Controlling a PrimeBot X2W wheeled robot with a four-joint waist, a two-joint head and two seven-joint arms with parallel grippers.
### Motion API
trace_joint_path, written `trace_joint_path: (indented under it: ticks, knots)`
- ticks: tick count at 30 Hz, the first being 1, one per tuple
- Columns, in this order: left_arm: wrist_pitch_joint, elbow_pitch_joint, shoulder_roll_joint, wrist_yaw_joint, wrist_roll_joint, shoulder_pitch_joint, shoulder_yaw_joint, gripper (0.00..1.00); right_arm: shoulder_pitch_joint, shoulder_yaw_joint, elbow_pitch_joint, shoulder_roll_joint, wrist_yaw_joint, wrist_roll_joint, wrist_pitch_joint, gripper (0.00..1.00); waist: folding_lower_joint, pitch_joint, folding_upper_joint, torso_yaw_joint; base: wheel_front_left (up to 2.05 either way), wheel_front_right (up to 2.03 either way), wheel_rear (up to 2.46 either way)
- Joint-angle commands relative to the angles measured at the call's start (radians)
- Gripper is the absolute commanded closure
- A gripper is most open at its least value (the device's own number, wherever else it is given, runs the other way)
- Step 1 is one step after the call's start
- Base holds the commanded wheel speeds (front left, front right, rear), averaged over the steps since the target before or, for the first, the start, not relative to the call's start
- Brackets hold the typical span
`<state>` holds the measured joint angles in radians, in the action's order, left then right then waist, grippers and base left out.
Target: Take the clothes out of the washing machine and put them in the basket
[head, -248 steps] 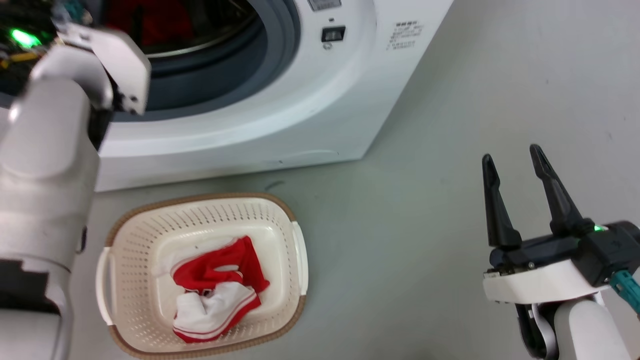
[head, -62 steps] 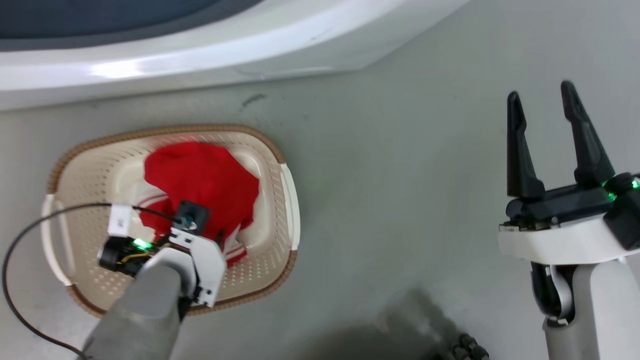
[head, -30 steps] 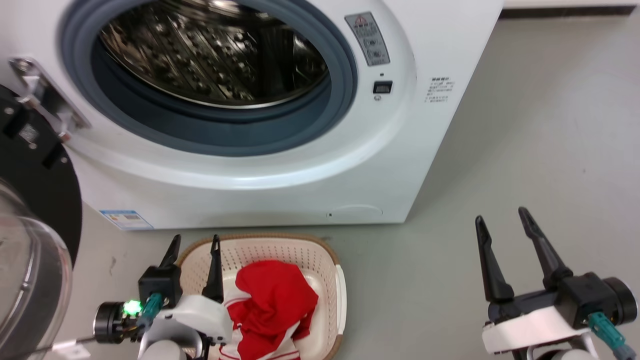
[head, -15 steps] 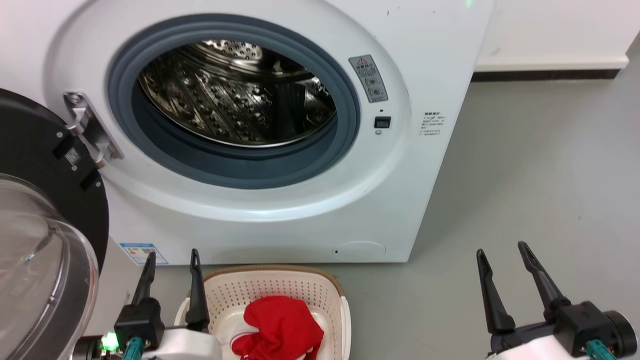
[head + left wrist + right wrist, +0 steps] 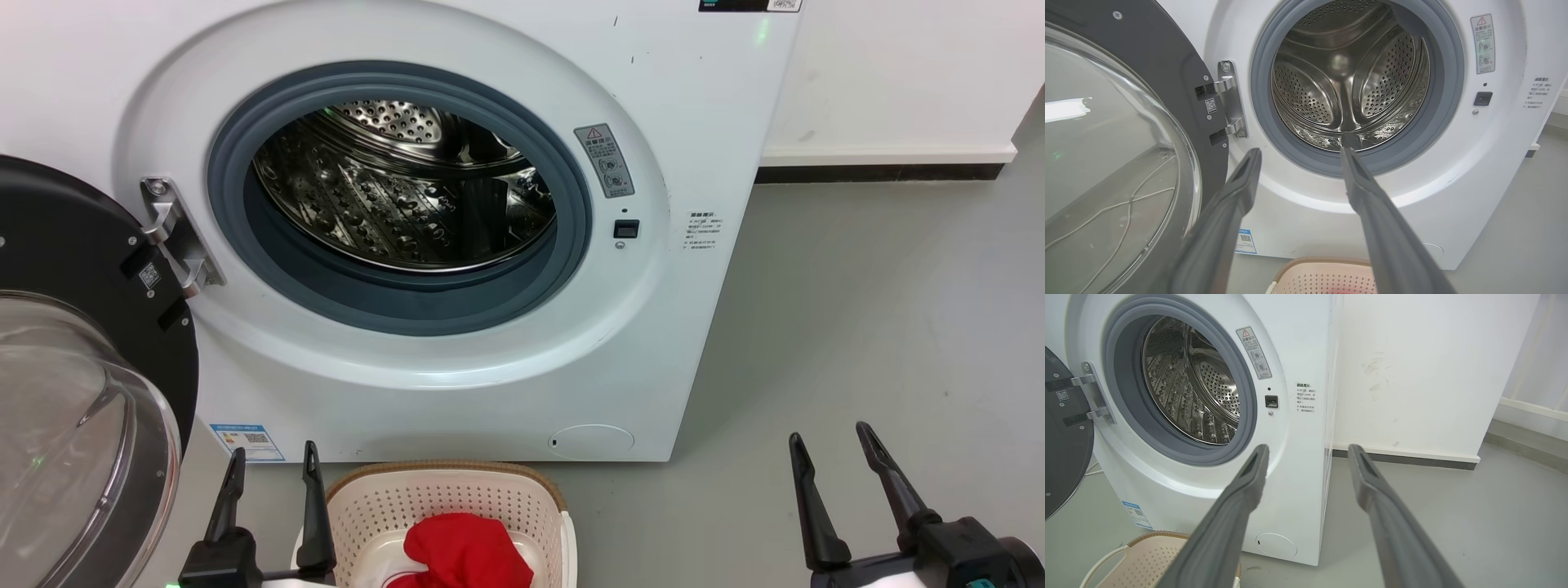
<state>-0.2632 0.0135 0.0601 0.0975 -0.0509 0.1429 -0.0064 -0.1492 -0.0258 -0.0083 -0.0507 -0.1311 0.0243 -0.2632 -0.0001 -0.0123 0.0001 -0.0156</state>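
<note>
Left gripper [image 5: 273, 452] hangs in front of the washing machine [image 5: 490, 384], low at the foot of its front panel on the hinge side, with its 2 long dark fingers [image 5: 313, 514] spread apart and pinching nothing. In the left wrist view those 2 fingers point up at the lower arc of the machine's opening. The right gripper [image 5: 827, 434] is also spread and empty, its 2 fingers rising over the grey floor [image 5: 857, 327] off the machine's right front corner, well apart from the cabinet. The clothes [image 5: 461, 555] lie in the basket [image 5: 441, 498], which sits on the floor just in front of the machine, below the opening and close to its base. They show as 1 bunched heap of soft red fabric with a little white at its lower left, cut off by the bottom edge of the head view, so how many garments make it up cannot be told. There is 1 basket: cream plastic with perforated walls and a brown woven-look rim [image 5: 445, 467]. The left gripper's right finger stands just beside its left end. The 1 washing machine is white and front-loading, with a grey rubber ring [image 5: 392, 306] around a perforated steel drum [image 5: 408, 196] whose ribs catch the light. Its 1 round door [image 5: 82, 408], black-rimmed with a bulging glass bowl, is swung wide open to the machine's left on a metal hinge [image 5: 175, 237].
</note>
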Motion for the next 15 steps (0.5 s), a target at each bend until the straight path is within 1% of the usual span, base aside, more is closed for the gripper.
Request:
trace_joint_path:
  ticks: [1, 12, 13, 15]
  knots:
    - [-0.002, -0.005, -0.001, -0.001, 0.004, 0.01, 0.001, 0.0, -0.016, 0.001, -0.004, 0.001, 0.001, 0.004, -0.002, 0.0, 0.0001, -0.002, -0.0001, 0.001, 0.0, 0.0, 0.0]
    - [-0.002, 0.01, -0.008, -0.018, 0.006, 0.002, 0.015, 0.0, -0.009, 0.004, 0.001, 0.001, 0.001, 0.013, -0.002, 0.0, 0.0001, -0.012, -0.0001, 0.0, 0.0, 0.0, 0.0]
    - [-0.002, 0.01, -0.009, -0.017, 0.009, -0.001, 0.017, 1.0, -0.008, 0.004, 0.002, 0.001, 0.001, 0.013, -0.002, 1.0, 0.0001, -0.012, -0.0001, 0.0, 0.0, 0.0, 0.0]
    - [0.001, 0.023, -0.008, -0.019, 0.0, 0.012, 0.015, 1.0, -0.007, 0.001, 0.012, 0.0, 0.0, 0.008, 0.001, 1.0, 0.0001, -0.012, -0.0001, 0.0, 0.0, 0.0, 0.0]
